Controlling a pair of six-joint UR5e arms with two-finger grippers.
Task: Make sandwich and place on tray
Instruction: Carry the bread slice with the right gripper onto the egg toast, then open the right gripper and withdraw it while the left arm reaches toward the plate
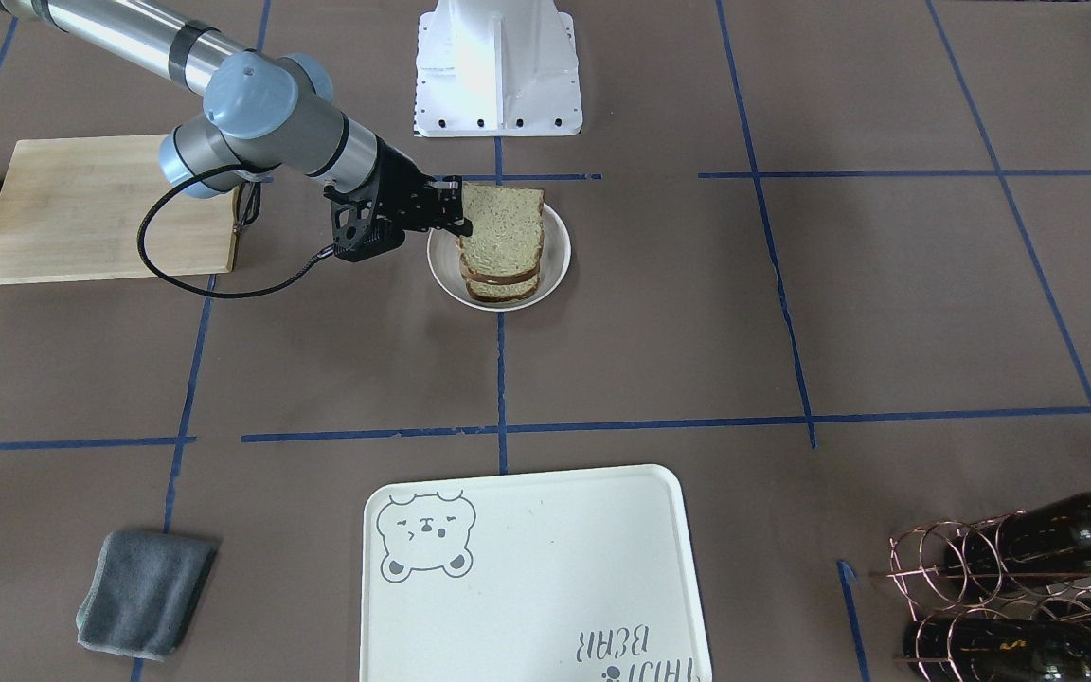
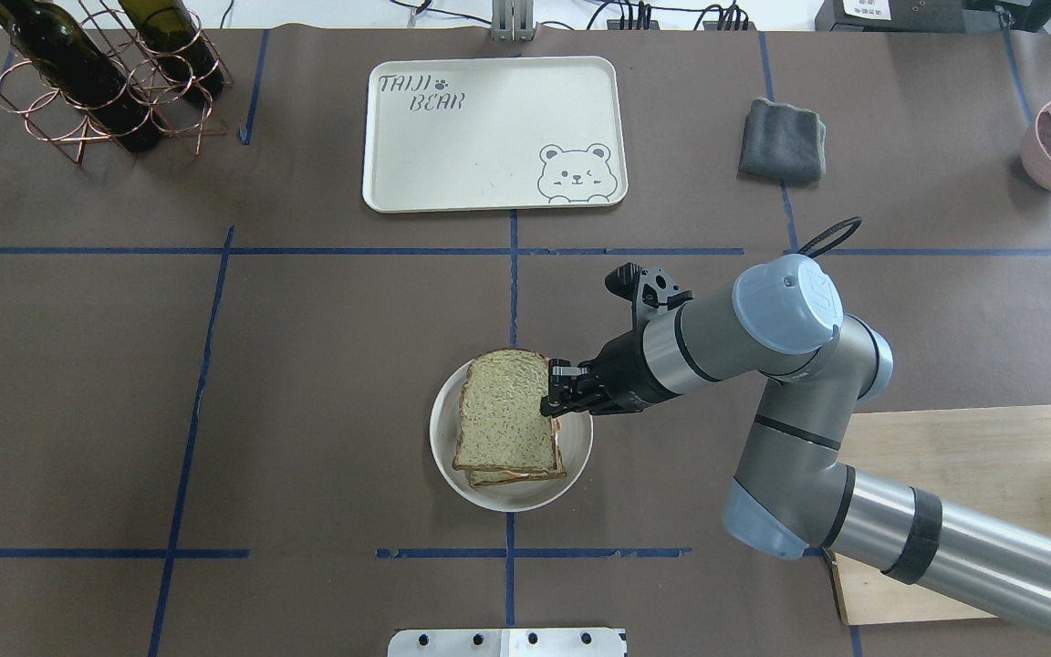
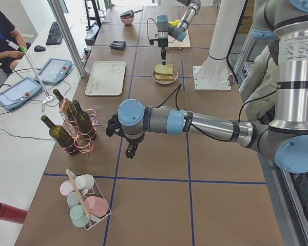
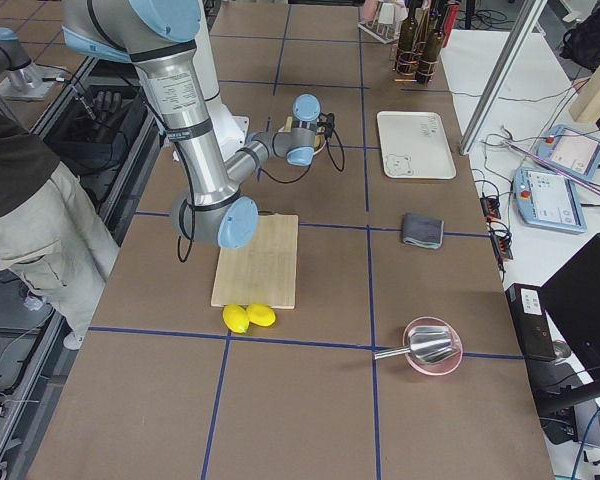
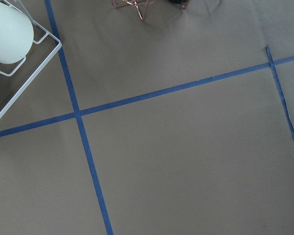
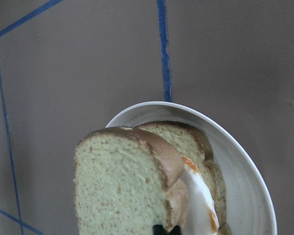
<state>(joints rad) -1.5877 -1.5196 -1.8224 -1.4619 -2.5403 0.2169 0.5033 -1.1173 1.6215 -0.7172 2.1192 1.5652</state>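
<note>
The right end effector [image 2: 553,396] is closed on the sandwich [image 2: 503,411], which sits at its 9 o'clock in the overhead view on the plate [image 2: 525,494], long axis running 12 to 6. The left end effector [image 3: 129,150] is fully open.

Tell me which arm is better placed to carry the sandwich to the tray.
Right. The right tool grips the sandwich on the plate; the left tool hangs far away, near the bottle rack.
</note>
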